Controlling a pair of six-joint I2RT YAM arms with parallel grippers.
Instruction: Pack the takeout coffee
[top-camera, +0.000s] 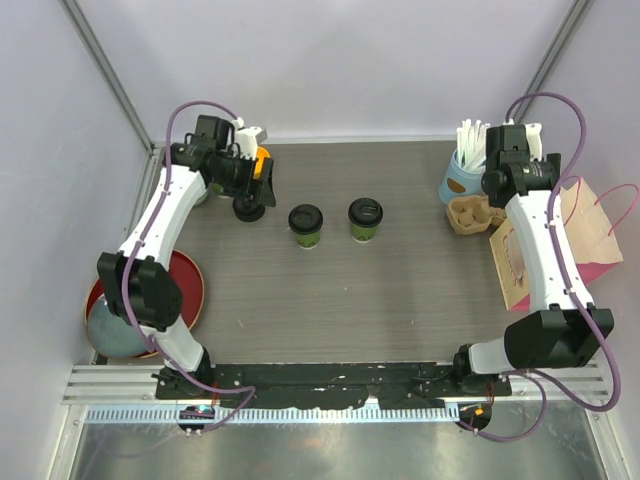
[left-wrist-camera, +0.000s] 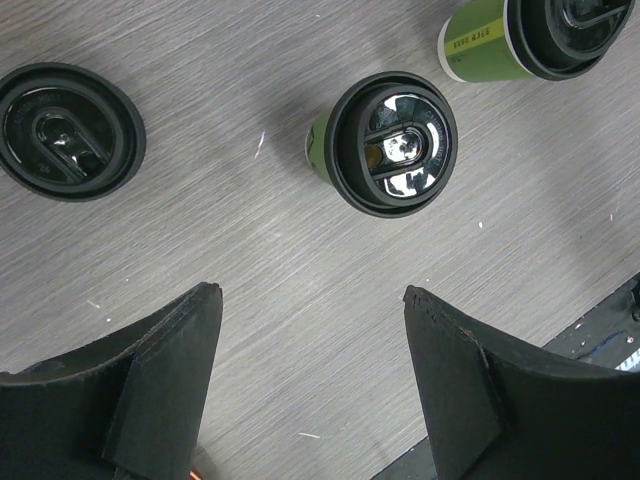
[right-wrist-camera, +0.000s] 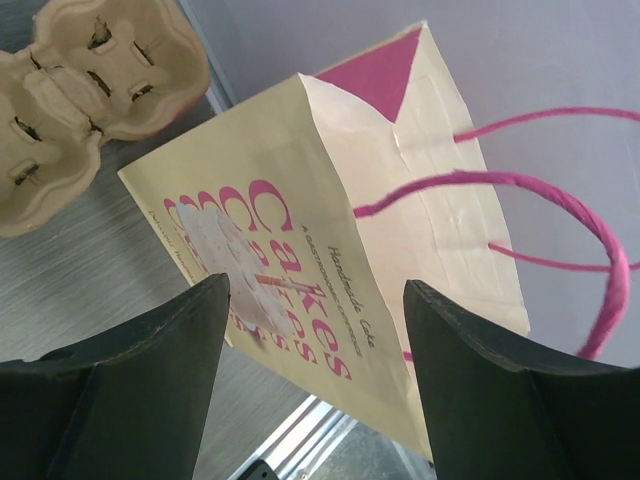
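Grey tabletop (top-camera: 400, 290); left cup (top-camera: 305, 224) and right cup (top-camera: 365, 219) lidded, centre. Left end effector (left-wrist-camera: 310, 300) gapes empty near them; right end effector (right-wrist-camera: 315, 290) likewise over the bag (right-wrist-camera: 400, 200). Best gripped on the wall below the lid, kept upright.

The left cup (top-camera: 305, 225) stands beside the right cup (top-camera: 365, 219), carrier (top-camera: 472, 213) farther right.
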